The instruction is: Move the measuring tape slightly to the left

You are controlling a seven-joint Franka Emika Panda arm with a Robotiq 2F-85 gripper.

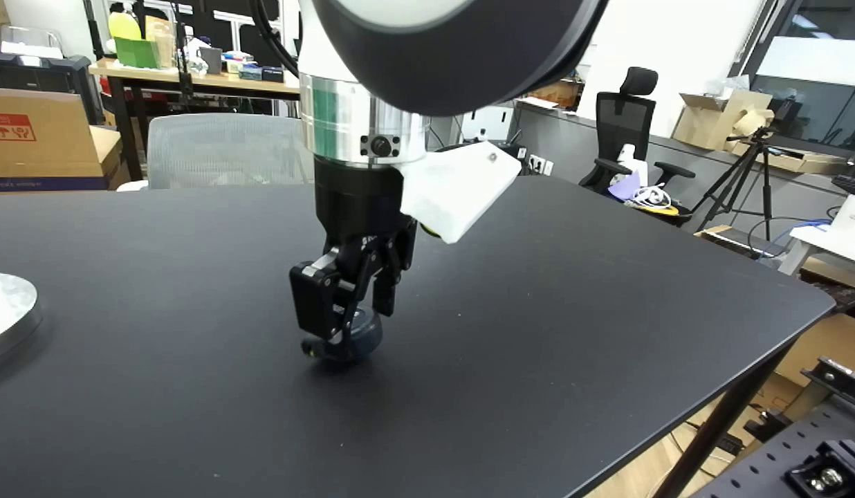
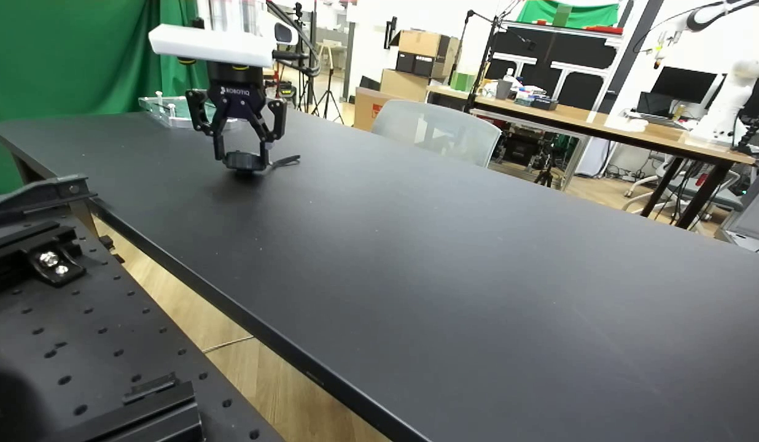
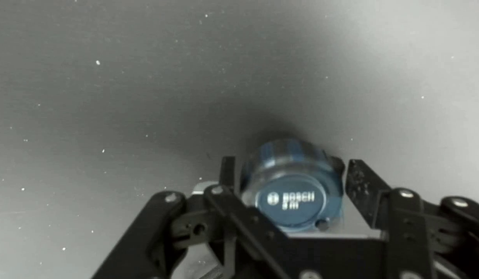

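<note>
The measuring tape is a small round dark blue case with white BOSCH lettering on its face. It shows in both exterior views [image 1: 366, 335] [image 2: 244, 162] and in the wrist view [image 3: 292, 203], where it is a little blurred. A dark strap [image 2: 286, 161] sticks out beside it. My gripper [image 1: 362, 324] [image 2: 242, 157] [image 3: 292, 166] is low over the table, with one finger on each side of the tape. Narrow gaps show between the tape and both fingers in the wrist view. I cannot tell whether the tape's underside fully touches the table.
The dark table [image 1: 538, 311] [image 2: 478, 294] spreads around the gripper. A white plate-like object with a metal rim [image 1: 16, 337] stands at the left edge in an exterior view. A clear box [image 2: 171, 115] stands behind the gripper. A grey chair [image 1: 223, 149] [image 2: 438, 132] is at the table's far side.
</note>
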